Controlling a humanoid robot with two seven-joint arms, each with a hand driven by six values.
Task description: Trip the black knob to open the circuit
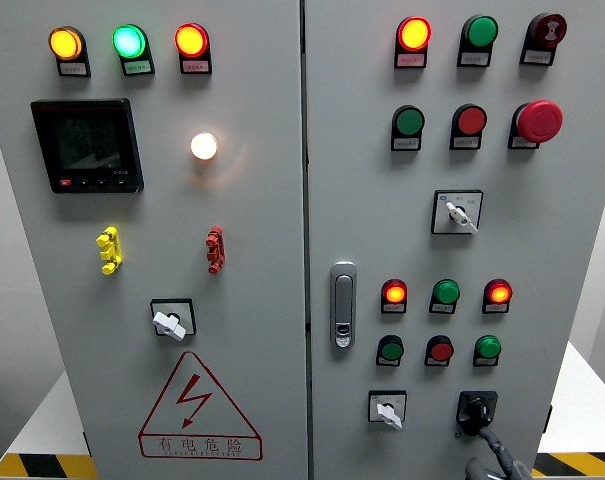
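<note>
Grey metal makes up the two-door electrical cabinet (252,200) that fills the head view, and the small black rotary knob on its square black plate (477,408) sits near the bottom of the right door. A dark grey robot hand (497,455) enters at the bottom edge right of the middle, so it is the right hand, and its fingers (485,437) reach up to the underside of the black knob; one fingertip touches or nearly touches the knob, but whether the fingers are closed around it cannot be told, since most of the hand is cut off by the frame edge. Just left of the fingers is a white-handled selector switch on a black plate (387,410). Above the fingers stand three round buttons in a row, green, red and green (439,349), and above those three indicator lamps, red, green and red (445,292), only the red ones lit. Further up sits another white-handled selector (457,212), then a red mushroom-head stop button (538,121). Up and left of the fingers is the silver door latch (343,304). Far to the left of the fingers, on the left door, is a red triangular lightning warning sign (198,410).
</note>
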